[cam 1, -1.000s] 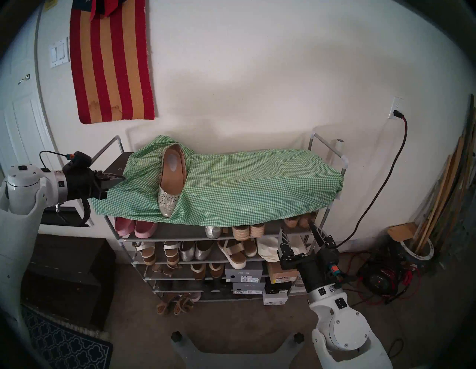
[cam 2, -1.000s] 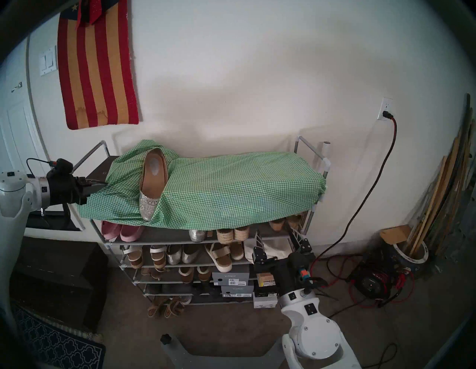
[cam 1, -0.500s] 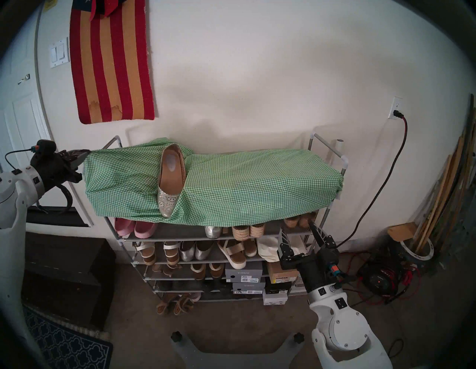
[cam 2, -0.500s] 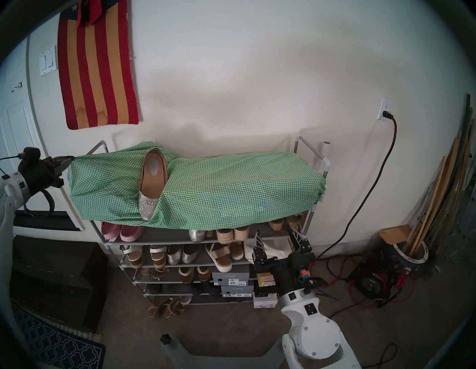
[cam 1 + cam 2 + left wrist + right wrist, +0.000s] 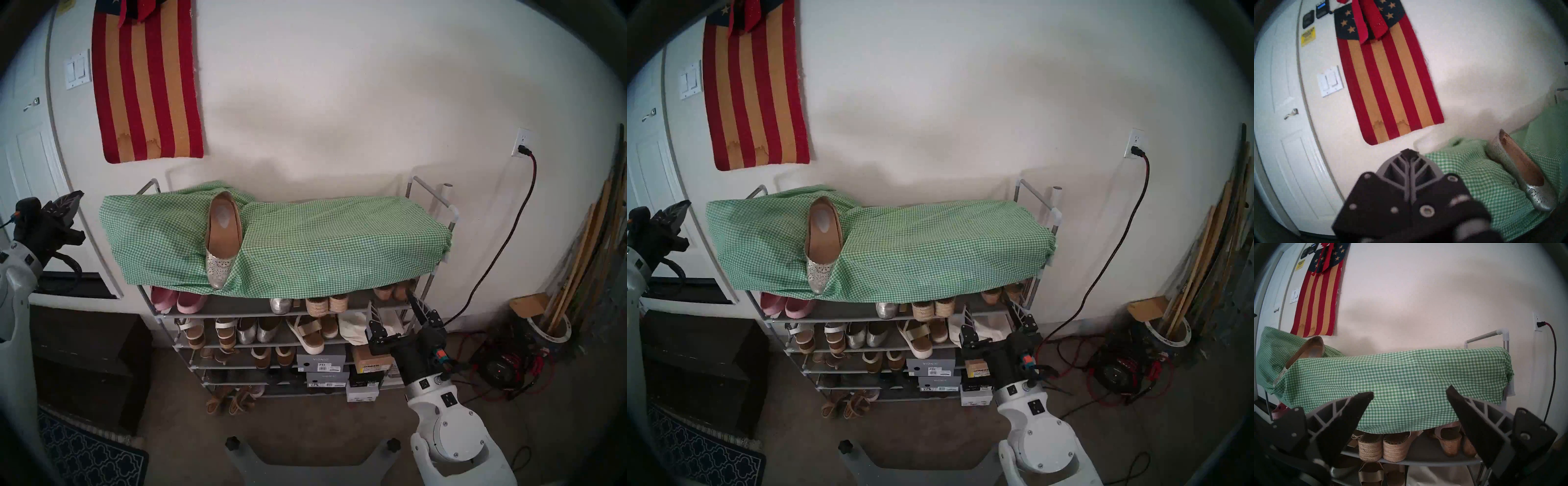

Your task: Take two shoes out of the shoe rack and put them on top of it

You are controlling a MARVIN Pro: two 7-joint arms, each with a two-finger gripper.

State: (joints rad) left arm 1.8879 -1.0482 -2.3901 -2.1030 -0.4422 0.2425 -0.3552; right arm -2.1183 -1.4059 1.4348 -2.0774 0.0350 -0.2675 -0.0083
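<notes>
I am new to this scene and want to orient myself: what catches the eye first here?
First, the green-and-white checked cloth draped over the top of the tall grey metal-tube shoe rack. A single perforated silver ballet flat with a tan insole lies on it, toward the left. Above left, a red-and-tan striped flag hangs on the white wall.

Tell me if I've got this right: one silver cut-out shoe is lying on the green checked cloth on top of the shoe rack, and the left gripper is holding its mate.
Not quite. The silver cut-out shoe does lie on the green checked cloth atop the shoe rack, but the left gripper is shut on nothing, off to the rack's side. The left wrist view shows its fingers closed and empty.
</notes>
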